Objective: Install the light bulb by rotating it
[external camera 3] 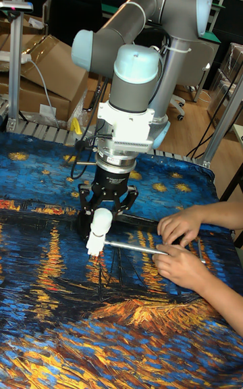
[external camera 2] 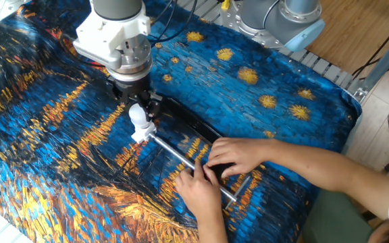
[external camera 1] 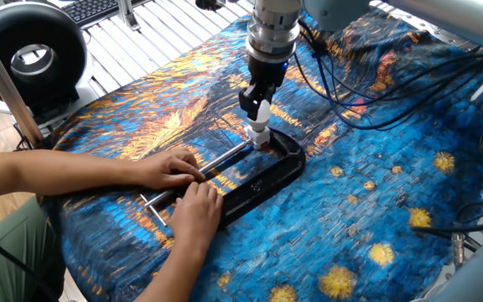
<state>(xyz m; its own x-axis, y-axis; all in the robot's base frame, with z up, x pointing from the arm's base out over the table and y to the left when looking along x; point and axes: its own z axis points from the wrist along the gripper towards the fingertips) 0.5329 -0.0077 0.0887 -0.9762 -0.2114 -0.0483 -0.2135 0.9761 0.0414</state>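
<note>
Mid-screwing: gripper [external camera 3: 102,221] fingers closed around the bulb [external camera 3: 100,227] over its socket [external camera 2: 140,134]; next, likely more turning until seated, then release.

Small frosted-white light bulb [external camera 2: 138,116], upright, globe up, neck down at the table's cloth.

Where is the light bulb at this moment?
The light bulb stands upright directly under the gripper, at the far end of the black C-clamp from the person's hands.
</note>
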